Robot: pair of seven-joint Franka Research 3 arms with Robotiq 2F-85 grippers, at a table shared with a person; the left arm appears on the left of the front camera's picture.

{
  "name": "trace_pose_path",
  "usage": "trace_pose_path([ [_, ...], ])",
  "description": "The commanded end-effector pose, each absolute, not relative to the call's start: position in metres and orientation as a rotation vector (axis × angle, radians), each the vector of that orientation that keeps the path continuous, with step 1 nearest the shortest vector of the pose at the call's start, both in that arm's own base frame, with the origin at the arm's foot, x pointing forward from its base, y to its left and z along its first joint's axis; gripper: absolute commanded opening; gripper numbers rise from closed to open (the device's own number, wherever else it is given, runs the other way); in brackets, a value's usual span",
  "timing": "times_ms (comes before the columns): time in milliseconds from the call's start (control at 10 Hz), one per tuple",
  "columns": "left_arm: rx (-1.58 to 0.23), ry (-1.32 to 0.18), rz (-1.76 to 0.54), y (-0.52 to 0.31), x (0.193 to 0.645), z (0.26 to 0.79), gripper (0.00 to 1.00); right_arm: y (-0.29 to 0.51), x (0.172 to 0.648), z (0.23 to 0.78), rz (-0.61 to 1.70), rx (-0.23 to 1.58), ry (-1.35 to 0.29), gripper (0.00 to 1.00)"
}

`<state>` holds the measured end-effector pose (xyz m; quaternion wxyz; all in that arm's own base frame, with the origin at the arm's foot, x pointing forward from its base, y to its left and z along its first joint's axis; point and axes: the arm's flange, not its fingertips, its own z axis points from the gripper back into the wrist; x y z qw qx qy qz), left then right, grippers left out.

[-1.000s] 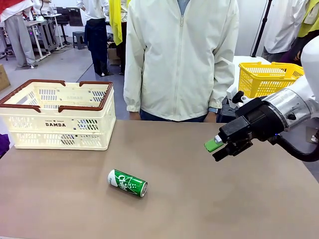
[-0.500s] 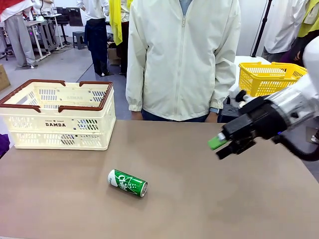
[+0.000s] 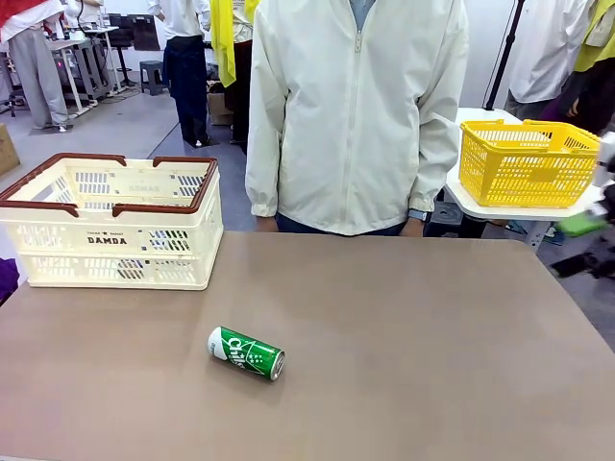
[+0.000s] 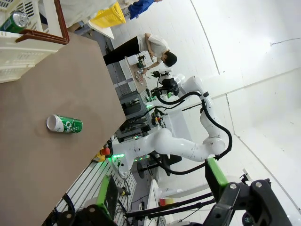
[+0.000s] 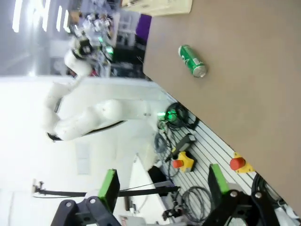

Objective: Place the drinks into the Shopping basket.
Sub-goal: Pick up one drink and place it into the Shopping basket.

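**Readable print on the table**

The cream shopping basket (image 3: 115, 223), standing at the far left corner of the table (image 3: 404, 355), carries "DAMDA" in dark capitals on its near side wall, under a smaller line too fine to read. The green can (image 3: 246, 352) lying near the table's middle bears white script lettering, too small and curved to spell out.

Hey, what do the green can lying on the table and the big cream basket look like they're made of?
Green can: looks like thin metal, probably aluminium, going by its bare silver ends and glossy printed green body with white script.

Shopping basket: looks like moulded plastic with a matte cream finish, slotted walls, a dark brown rim and "DAMDA" printed on its side.
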<state>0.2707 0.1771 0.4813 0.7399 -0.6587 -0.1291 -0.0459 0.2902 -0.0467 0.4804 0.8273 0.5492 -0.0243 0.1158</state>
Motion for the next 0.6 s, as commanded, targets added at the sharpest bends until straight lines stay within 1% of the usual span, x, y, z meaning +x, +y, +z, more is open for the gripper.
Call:
trace_pose_path([
  [0, -1.473, -0.296, -0.101, 0.175, 0.270, 0.485, 1.00, -0.096, 0.283, 0.466, 0.128, 1.269, -0.143, 1.00],
  [200, -1.473, -0.296, -0.101, 0.175, 0.270, 0.485, 1.00, -0.114, 0.269, 0.449, 0.067, 1.322, -0.276, 1.00],
  [300, -1.473, -0.296, -0.101, 0.175, 0.270, 0.485, 1.00, -0.099, 0.271, 0.436, 0.044, 1.248, -0.297, 1.00],
  [400, -1.473, -0.296, -0.101, 0.175, 0.270, 0.485, 1.00, -0.122, 0.269, 0.456, 0.055, 1.288, -0.187, 1.00],
  [500, -1.473, -0.296, -0.101, 0.175, 0.270, 0.485, 1.00, -0.122, 0.269, 0.456, 0.055, 1.288, -0.187, 1.00],
])
